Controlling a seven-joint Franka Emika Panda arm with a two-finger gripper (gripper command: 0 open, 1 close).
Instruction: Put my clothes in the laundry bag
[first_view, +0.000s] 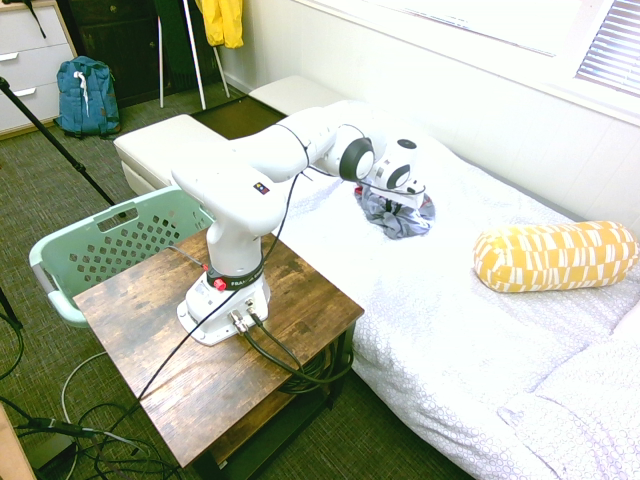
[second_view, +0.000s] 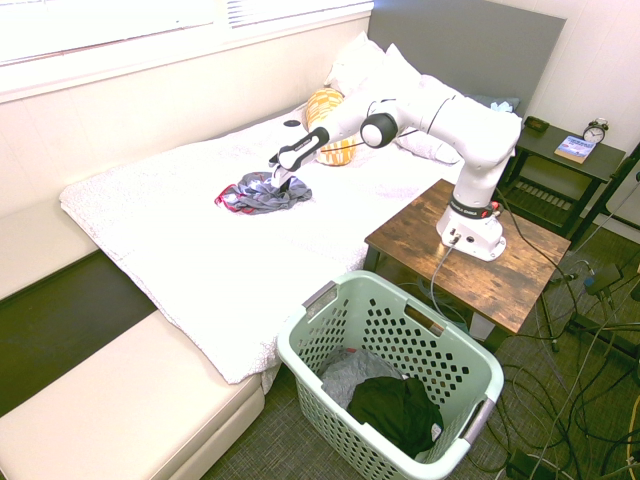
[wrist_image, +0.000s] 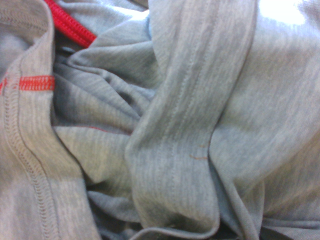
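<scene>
The arm reaches out over the bed (second_view: 200, 250), and its hand (second_view: 283, 184) points straight down into the crumpled grey clothes (second_view: 262, 194), directly beneath it on the white cover. The fingertips are buried in the folds, so whether they are clenched on the fabric cannot be told. The wrist view is filled with grey cloth and red trim (wrist_image: 70, 27). The laundry bag (second_view: 330, 312) stands on the floor well apart from the hand, beside the wooden bench (second_view: 500, 280), with dark and grey garments already inside. A yellow patterned pillow (first_view: 555, 255) lies near the hand.
</scene>
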